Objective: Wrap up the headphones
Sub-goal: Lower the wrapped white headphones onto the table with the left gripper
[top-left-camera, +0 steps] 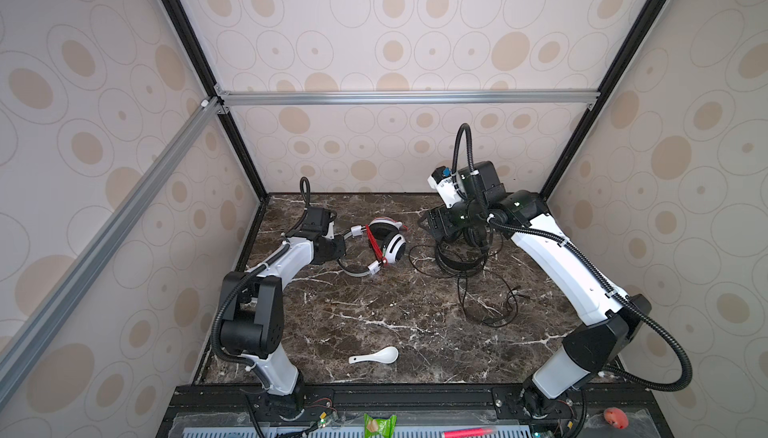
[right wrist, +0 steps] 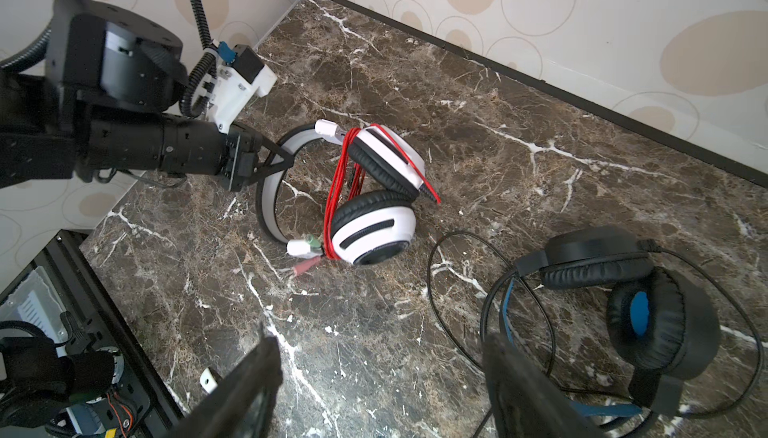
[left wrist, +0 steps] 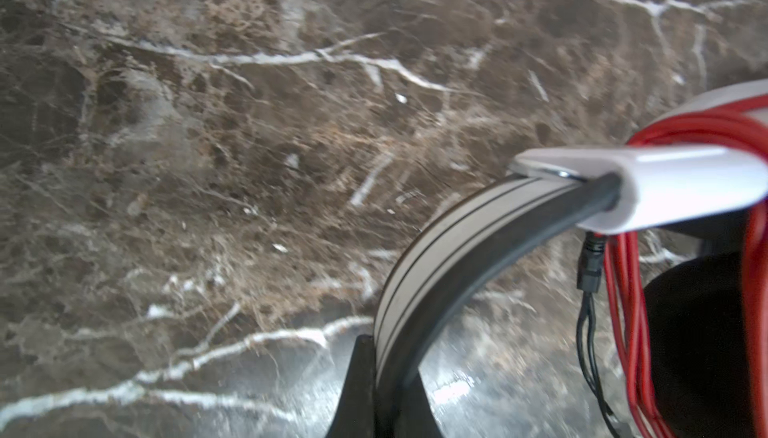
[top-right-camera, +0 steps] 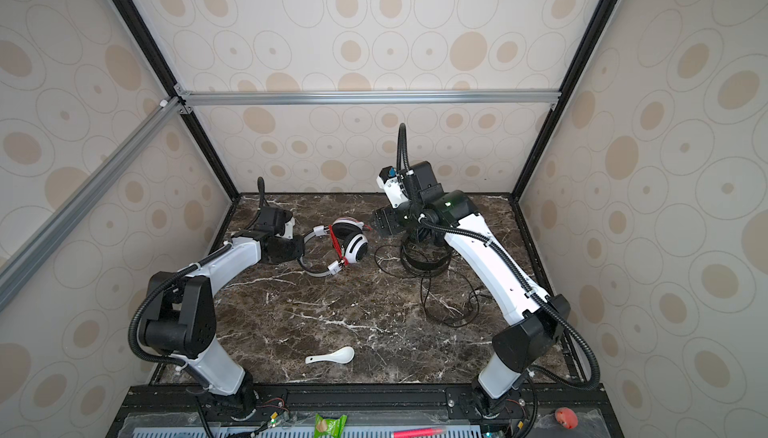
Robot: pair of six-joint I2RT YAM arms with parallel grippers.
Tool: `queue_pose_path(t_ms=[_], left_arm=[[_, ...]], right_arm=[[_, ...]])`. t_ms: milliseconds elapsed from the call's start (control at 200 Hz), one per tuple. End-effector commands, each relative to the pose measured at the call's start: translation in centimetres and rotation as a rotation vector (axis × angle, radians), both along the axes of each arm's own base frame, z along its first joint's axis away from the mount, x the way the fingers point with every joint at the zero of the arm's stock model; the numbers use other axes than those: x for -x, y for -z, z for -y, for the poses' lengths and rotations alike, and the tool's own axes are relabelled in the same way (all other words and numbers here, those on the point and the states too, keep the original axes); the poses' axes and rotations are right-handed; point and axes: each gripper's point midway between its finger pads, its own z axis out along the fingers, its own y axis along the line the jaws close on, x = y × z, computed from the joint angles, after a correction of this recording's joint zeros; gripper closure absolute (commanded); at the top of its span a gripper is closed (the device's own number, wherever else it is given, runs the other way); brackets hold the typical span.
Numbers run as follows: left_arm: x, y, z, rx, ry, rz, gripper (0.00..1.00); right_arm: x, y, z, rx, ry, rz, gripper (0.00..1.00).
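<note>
My left jaws clamp the white headset by its band so the wound red cord cannot slip, while my right jaws hang released above the black headset and its loose black cord.

On the table, the left headset lies near the right headset; the spoon lies in front of both.

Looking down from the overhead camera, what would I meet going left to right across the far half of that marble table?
Left end effector → white headphones, which it grips → black headphones.
</note>
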Motion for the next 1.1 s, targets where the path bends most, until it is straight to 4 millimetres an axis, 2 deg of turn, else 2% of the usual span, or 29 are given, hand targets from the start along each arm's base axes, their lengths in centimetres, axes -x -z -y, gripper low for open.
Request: queue_pose_path(t_ms=[0, 170, 465, 600, 805, 900, 980, 1065, 1095], left_arm=[[-4.4, -3.4, 0.2, 0.071, 0.016, 0.145, 1.0], [-7.2, -2.5, -0.9, 0.079, 0.006, 0.149, 1.0], [-11.0, 0.9, -3.3, 0.03, 0.003, 0.111, 1.0], [-11.9, 1.7, -3.9, 0.015, -0.002, 0.099, 1.0], [-12.1, 2.6, -4.7, -0.018, -0.013, 0.079, 1.0], [-11.9, 3.2, -5.0, -0.033, -0.021, 0.069, 0.88], [-11.8, 3.4, -5.2, -0.044, -0.027, 0.065, 0.74], [-11.7, 3.1, -5.5, -0.061, -0.039, 0.07, 0.64], [-11.8, 2.9, -5.6, -0.063, -0.04, 0.076, 0.57]], right_arm=[[0.4, -0.6, 1.2, 0.018, 0.013, 0.016, 0.21], [0.2, -0.6, 2.5, 0.034, 0.041, 0.01, 0.2], [-0.3, -0.8, 3.9, 0.053, 0.08, 0.004, 0.19], [-0.4, -1.0, 4.2, 0.058, 0.091, 0.004, 0.19], [-0.3, -1.0, 4.4, 0.063, 0.095, 0.003, 0.19], [-0.2, -1.1, 4.5, 0.068, 0.098, 0.009, 0.19], [-0.2, -1.5, 4.7, 0.069, 0.099, 0.019, 0.19], [0.0, -1.7, 4.8, 0.07, 0.1, 0.024, 0.19], [0.0, -1.8, 4.9, 0.07, 0.101, 0.029, 0.19]])
